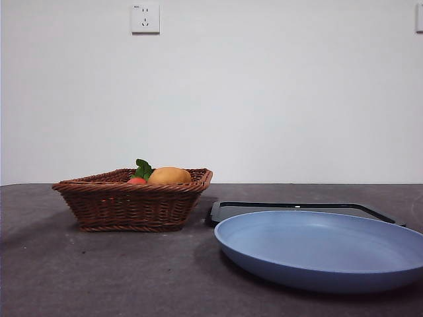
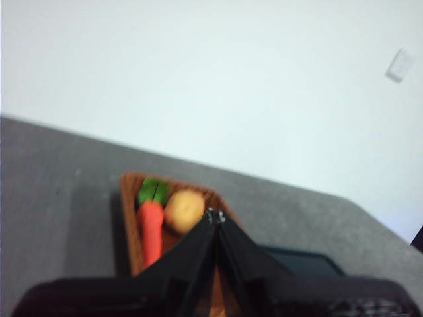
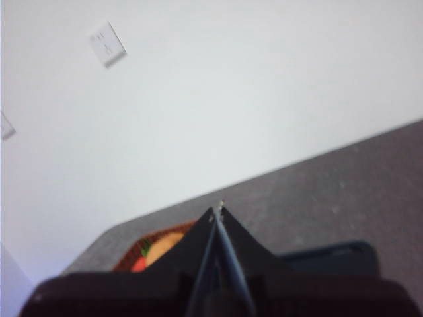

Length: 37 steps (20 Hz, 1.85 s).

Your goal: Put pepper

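Observation:
No long dark-green pepper shows in any view. A brown wicker basket (image 1: 132,206) stands at the left of the table and holds a round orange-yellow fruit (image 1: 169,176), a red-orange vegetable (image 1: 137,180) and a green leafy sprig (image 1: 143,168). A wide blue plate (image 1: 317,281) lies at the front right. My left gripper (image 2: 215,215) is shut and empty, raised well short of the basket (image 2: 132,231). My right gripper (image 3: 219,209) is shut and empty, also raised, with the basket (image 3: 125,263) far beyond it. Neither arm shows in the front view.
A flat black tray (image 1: 297,210) lies behind the blue plate, next to the basket; it also shows in the left wrist view (image 2: 301,261) and the right wrist view (image 3: 330,254). A white wall with a socket (image 1: 145,18) stands behind the dark grey table.

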Motion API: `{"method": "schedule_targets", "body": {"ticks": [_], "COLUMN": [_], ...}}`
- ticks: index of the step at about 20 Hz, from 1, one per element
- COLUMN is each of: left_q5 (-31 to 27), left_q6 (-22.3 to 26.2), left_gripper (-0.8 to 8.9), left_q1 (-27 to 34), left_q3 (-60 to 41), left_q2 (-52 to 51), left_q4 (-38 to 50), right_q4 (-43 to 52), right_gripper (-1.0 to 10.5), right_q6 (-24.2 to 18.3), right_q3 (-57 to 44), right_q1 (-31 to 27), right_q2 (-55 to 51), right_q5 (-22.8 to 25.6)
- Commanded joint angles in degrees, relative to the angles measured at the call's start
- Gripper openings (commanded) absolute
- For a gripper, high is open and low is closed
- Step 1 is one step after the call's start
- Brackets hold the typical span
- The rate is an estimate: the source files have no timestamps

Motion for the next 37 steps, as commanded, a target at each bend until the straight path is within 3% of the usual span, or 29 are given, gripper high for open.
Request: {"method": "schedule_targets", "body": {"ticks": [1,10,15,24,32,33,35,37], "left_q5": [0.98,10.32,15.06,18.34,18.18,18.12,17.84,17.84], "left_q6": [-0.44,10.93,16.44,26.73,27.85,27.82,27.82,27.80], "left_gripper": [0.06,0.06,0.06,0.06,0.19,0.88,3.15,3.63], "left_q1": [0.20,0.20,0.17,0.07,0.07,0.07,0.07,0.07], "left_q3": [4.46,22.45,29.81,37.48,38.01,38.01,38.01,38.01], "left_q2": [3.26,18.67,24.92,31.87,32.04,32.04,32.04,32.04], "left_q4": [-0.66,-14.84,-23.43,-40.89,-44.15,-44.15,-44.11,-44.13], "right_q4": [0.31,-14.08,-32.09,-58.05,-67.12,-66.93,-66.82,-66.82], "right_gripper": [0.1,0.1,0.1,0.1,0.3,0.8,2.3,3.0], "right_q6": [0.77,-5.84,-14.91,-28.06,-32.68,-32.65,-32.26,-31.76], "right_q3": [3.87,21.44,33.97,48.89,49.75,49.75,49.75,49.75], "right_q1": [0.11,0.20,1.14,3.37,3.54,3.54,3.54,3.54], "right_q2": [3.13,15.80,23.54,34.03,38.32,38.56,39.08,39.87], "right_q5": [-0.68,-9.35,-12.24,-12.17,-11.41,-11.41,-11.37,-11.41]}}
